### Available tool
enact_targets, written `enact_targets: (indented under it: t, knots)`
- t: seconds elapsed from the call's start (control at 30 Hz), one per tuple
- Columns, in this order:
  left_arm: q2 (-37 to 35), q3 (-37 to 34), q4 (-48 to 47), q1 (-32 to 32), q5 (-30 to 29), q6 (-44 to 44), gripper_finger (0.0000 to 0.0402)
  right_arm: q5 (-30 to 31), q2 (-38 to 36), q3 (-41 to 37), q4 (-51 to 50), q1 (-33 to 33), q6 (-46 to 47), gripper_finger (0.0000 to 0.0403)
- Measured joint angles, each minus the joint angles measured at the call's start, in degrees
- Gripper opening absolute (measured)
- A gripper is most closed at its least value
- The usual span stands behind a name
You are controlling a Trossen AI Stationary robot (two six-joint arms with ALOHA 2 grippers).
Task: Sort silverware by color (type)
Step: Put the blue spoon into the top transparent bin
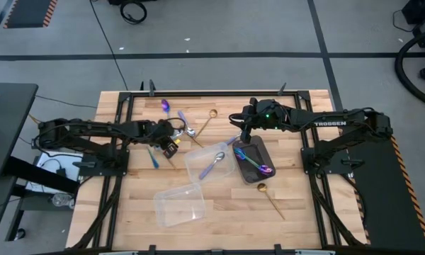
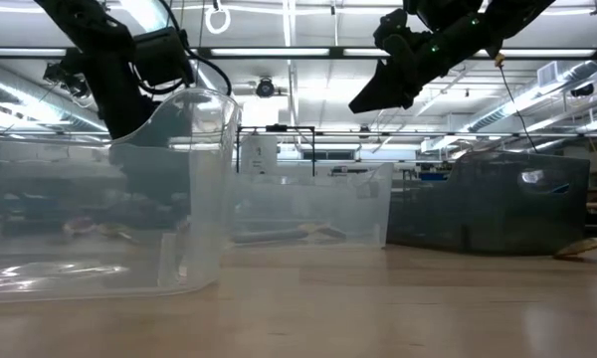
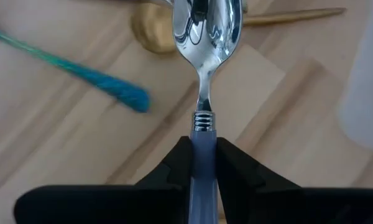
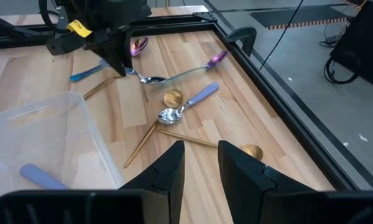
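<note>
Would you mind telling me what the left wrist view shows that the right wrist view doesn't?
Only the left wrist view shows the grip up close: the left gripper shut on a lavender-handled silver spoon. Only the right wrist view shows the right gripper open and empty, a clear container and a second lavender-handled spoon lying on the table. Both show a gold spoon and the held spoon.

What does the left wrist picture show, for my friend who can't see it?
The left gripper is shut on the pale blue handle of a shiny silver spoon, holding it above the wooden table. Under it lie a gold spoon and a teal-blue utensil.
</note>
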Motion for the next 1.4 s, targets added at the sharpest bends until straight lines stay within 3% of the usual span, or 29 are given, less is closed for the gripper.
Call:
enact_targets:
  t: [0.57, 0.93, 1.4]
  knots:
    - [0.0, 0.1, 2.7, -1.9, 1.3, -0.3, 0.0057, 0.0, 0.0, 0.0, 0.3, 0.0, 0.5, 0.0107]
    - [-1.0, 0.2, 15.8, -4.8, 1.5, 4.9, 0.0057, 0.0, 0.0, 0.0, 0.3, 0.0, 0.5, 0.0107]
    - [-0.9, 0.2, 30.8, -11.8, -3.7, 7.5, 0.0057, 0.0, 0.0, 0.0, 0.3, 0.0, 0.5, 0.0107]
